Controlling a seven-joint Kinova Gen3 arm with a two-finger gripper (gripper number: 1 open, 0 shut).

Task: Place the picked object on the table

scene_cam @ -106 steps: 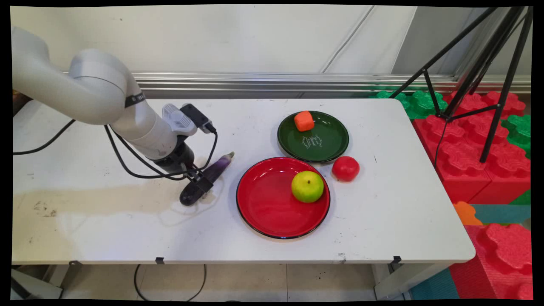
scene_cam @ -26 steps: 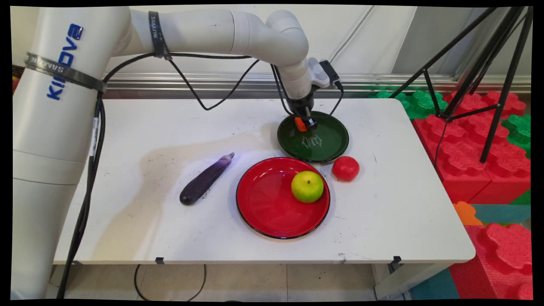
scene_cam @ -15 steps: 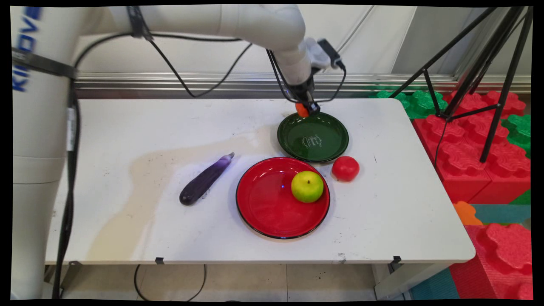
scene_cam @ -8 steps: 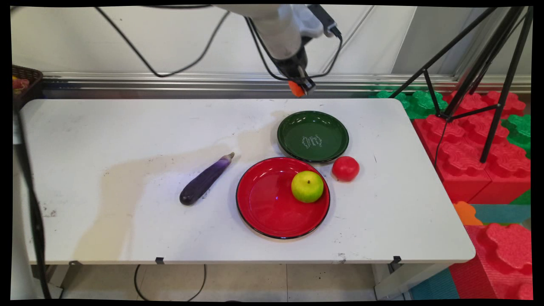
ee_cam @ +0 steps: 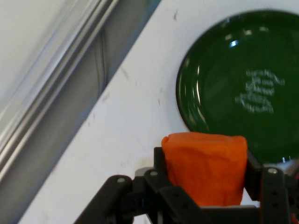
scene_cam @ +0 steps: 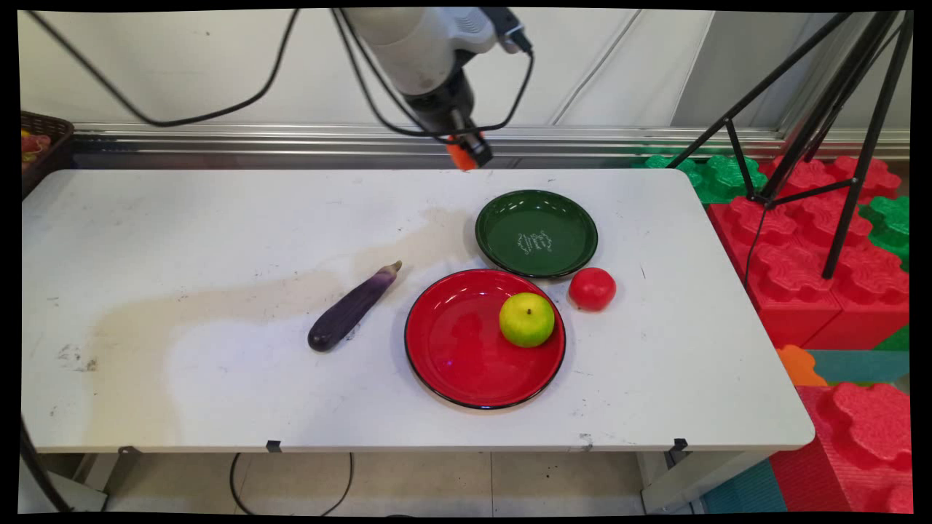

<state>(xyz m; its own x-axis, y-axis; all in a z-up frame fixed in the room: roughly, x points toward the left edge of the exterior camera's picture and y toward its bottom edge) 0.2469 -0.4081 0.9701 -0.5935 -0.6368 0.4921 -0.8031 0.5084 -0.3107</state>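
My gripper hangs high over the table's back edge, left of the green plate, and is shut on an orange block. In the hand view the orange block sits squeezed between the two black fingers, with the bare green plate below and to the right. A red plate lies nearer the front with a green apple on its right side. A red tomato rests on the table between the two plates' right rims. A purple eggplant lies left of the red plate.
A black tripod stands at the right over red and green foam blocks. A dark basket sits off the table's far left corner. A metal rail runs along the wall behind the table.
The gripper closed on the orange block in the green plate, lifted it clear and carried it up and to the left. The green plate now holds nothing; the other things have not moved.
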